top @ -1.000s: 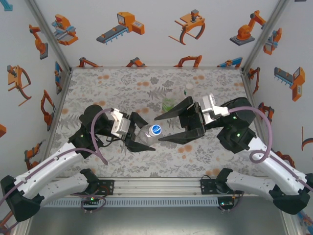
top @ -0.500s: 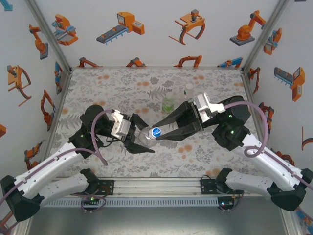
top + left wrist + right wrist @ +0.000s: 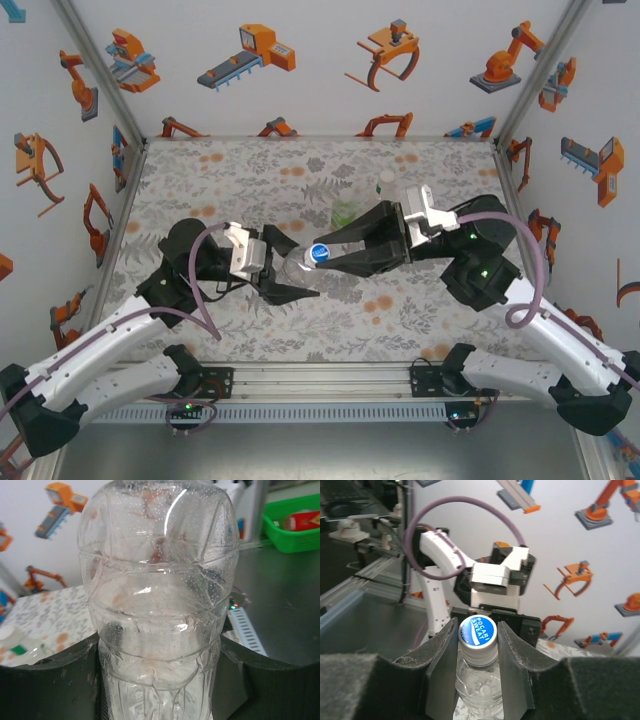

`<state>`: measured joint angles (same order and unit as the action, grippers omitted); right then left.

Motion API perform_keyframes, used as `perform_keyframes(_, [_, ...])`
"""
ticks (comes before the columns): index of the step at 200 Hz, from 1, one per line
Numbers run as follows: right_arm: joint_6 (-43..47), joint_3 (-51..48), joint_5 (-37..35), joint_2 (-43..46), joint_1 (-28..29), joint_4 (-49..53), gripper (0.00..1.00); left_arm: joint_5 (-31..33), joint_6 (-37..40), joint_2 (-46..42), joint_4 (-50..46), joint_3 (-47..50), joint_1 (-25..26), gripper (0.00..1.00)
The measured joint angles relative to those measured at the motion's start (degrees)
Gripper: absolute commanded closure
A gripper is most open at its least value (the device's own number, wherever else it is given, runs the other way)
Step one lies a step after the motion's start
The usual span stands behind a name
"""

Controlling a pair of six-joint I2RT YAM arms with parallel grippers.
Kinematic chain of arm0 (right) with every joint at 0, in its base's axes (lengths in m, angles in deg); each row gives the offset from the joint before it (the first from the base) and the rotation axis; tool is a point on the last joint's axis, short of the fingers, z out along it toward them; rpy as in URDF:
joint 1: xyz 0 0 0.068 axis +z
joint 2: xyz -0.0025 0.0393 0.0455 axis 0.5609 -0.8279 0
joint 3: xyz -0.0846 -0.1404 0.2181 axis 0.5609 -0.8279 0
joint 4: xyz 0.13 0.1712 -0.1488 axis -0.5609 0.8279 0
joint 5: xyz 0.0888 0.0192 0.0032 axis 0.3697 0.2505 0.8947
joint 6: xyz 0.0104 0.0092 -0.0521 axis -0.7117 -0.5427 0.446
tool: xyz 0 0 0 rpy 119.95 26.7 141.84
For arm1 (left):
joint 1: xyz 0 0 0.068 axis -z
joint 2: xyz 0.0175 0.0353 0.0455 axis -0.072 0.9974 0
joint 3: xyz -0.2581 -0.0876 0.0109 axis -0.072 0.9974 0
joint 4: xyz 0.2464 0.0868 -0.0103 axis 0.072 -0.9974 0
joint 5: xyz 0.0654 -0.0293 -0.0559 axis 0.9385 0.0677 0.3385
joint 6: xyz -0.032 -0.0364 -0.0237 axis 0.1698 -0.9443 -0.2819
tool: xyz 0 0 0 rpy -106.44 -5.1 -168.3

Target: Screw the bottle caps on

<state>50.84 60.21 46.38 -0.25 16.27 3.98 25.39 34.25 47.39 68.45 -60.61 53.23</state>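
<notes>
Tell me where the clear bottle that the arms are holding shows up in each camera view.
Top external: clear bottle mid-table, blue cap on its right end.
Left wrist: the bottle runs down the middle, top to bottom.
Right wrist: the bottle sits bottom centre, under the cap.
Shared landmark: left gripper clamped on the bottle's body.

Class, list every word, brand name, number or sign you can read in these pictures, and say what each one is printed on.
"POCARI SWEAT": white letters on the blue cap, which sits on the clear bottle, read in the right wrist view.
The same cap's print in the top view: too small to read.
Print on the red packet in the green bin, left wrist view: too blurred to read.
</notes>
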Motion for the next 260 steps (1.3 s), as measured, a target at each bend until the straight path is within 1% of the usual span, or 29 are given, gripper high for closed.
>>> perform_keyframes(31, [-0.13, -1.44, -10.1, -0.02, -0.07, 0.11, 0.84, 9.77, -0.02, -0.37, 1.66, 1.4, 0.0, 1.0])
perform_keyframes(67, [-2.75, -2.56, -24.13, -1.16, -0.09, 0.07, 0.92, 21.51, -0.17, 1.25, 2.4, 1.46, 0.0, 1.0])
perform_keyframes(104, [-9.68, -3.26, -39.89, -4.28, -0.2, 1.77, 0.91, 34.38, -0.13, 4.48, 0.11, 1.05, 0.0, 1.0])
perform_keyframes(125, [-14.88, -3.04, -46.51, -6.32, -0.44, 3.98, 0.91, 40.04, 0.02, 6.54, -1.42, 0.81, 0.07, 1.0])
perform_keyframes(134, [-16.7, -2.64, -48.54, -7.19, -0.5, 5.25, 0.89, 41.86, 0.02, 7.23, -2.01, 0.81, 0.13, 1.0])
perform_keyframes(144, [-18.49, -2.21, -50.4, -8.04, -0.59, 6.49, 0.83, 43.41, 0.04, 7.91, -2.38, 0.79, 0.22, 1.0])
perform_keyframes(158, [-20.09, -1.81, -51.82, -8.61, -0.7, 7.67, 0.71, 44.68, 0.04, 8.63, -2.86, 0.57, 0.37, 1.0])
perform_keyframes(172, [-20.68, -1.73, -52.43, -8.55, -0.72, 8.26, 0.51, 44.87, 0.07, 8.96, -3.37, 0.15, 0.44, 1.0])
perform_keyframes(180, [-20.59, -1.73, -51.54, -8.26, -0.68, 8.98, 0.44, 45.31, -0.02, 9.01, -3.45, -0.2, 0.48, 1.0])
perform_keyframes(187, [-19.93, -1.73, -50.31, -7.93, -0.37, 9.9, 0.41, 45.86, -0.07, 9.03, -3.43, -0.68, 0.37, 1.0])
perform_keyframes(202, [-18.12, -1.73, -47.54, -6.95, 0.13, 11.26, 0.35, 46.31, -0.13, 8.92, -3.28, -1.55, 0.2, 1.0])
perform_keyframes(224, [-14.34, -1.73, -43.39, -4.42, 0.11, 12.57, 0.33, 44.83, -0.22, 8.11, -3.26, -1.79, 0.2, 1.0])
perform_keyframes(244, [-9.88, -1.73, -38.69, -1.14, 0.13, 12.74, 0.32, 40.57, -0.2, 7.13, -3.21, -1.75, 0.22, 1.0])
perform_keyframes(260, [-5.66, -1.73, -34.1, 1.97, 0.13, 12.52, 0.32, 34.69, -0.13, 5.88, -2.75, -1.64, 0.2, 1.0])
